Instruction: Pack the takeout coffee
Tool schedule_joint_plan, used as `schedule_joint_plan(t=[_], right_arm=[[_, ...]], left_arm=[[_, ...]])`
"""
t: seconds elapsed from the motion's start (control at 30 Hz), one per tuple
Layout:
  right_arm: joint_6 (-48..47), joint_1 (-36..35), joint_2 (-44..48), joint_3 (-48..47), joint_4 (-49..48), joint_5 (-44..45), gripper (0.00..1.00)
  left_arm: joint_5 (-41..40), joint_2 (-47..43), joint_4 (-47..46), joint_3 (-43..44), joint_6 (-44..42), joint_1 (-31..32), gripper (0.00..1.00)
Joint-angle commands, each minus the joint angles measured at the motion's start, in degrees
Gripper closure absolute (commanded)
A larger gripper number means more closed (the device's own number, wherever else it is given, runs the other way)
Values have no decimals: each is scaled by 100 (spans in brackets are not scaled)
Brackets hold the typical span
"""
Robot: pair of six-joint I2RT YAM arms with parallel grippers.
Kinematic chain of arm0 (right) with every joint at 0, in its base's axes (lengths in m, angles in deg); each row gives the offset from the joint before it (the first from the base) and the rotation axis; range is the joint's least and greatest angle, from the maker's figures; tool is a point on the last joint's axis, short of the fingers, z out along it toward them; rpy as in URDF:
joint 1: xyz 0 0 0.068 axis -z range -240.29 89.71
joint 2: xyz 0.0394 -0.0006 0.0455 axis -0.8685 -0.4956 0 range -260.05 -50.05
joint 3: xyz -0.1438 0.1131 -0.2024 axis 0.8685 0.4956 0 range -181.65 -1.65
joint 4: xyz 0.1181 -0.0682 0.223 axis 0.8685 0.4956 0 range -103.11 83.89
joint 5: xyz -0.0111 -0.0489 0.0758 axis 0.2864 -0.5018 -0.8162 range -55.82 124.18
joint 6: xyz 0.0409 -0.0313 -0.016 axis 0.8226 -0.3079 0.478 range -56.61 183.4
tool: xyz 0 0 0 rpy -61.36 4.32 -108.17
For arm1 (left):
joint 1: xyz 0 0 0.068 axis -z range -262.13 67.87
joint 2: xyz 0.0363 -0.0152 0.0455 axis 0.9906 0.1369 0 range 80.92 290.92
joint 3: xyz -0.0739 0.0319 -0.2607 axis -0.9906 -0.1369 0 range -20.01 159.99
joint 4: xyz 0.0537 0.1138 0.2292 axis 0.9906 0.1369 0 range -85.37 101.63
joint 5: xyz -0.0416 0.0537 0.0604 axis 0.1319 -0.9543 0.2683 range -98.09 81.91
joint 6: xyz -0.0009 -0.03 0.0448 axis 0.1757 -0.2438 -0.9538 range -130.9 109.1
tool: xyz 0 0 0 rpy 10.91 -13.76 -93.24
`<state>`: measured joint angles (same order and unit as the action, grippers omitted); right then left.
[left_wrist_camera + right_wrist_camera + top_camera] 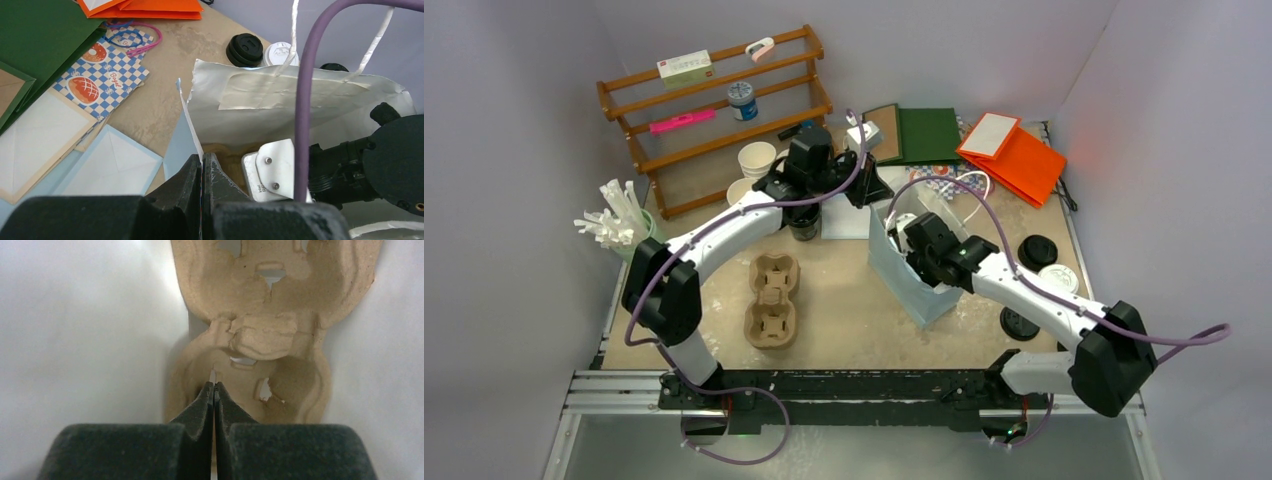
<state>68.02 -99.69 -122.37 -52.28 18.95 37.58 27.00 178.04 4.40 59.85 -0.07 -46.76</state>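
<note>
Evidently the left tool is clenched on the bag's rim to keep its mouth open for loading. The right tool, also clenched, reaches inside over a carrier; I cannot tell whether it grips it. The coffee stands on the bench under the left arm, outside the bag.

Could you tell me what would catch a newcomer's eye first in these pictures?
Both arms meet at the pale blue paper bag mid-table: the left gripper pinches its rim, and the right gripper is deep inside, shut on a cardboard cup carrier. The bright orange bags at the far right corner stand out next.
</note>
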Motion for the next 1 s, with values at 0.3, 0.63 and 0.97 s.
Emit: schedule_joint_plan(t=[0.3,0.63,0.97], right_arm=[[280,237,-1107,-393,-198,-142,100],[947,267,-1816,-435,-26,-324,100],[1358,266,-2161,-283,4,-331,100]], left_arm=[[-42,221,168,601,-289,-21,100],[-260,422,675,1092,-490,-48,100],[-468,659,1103,1746,-604,-48,100]])
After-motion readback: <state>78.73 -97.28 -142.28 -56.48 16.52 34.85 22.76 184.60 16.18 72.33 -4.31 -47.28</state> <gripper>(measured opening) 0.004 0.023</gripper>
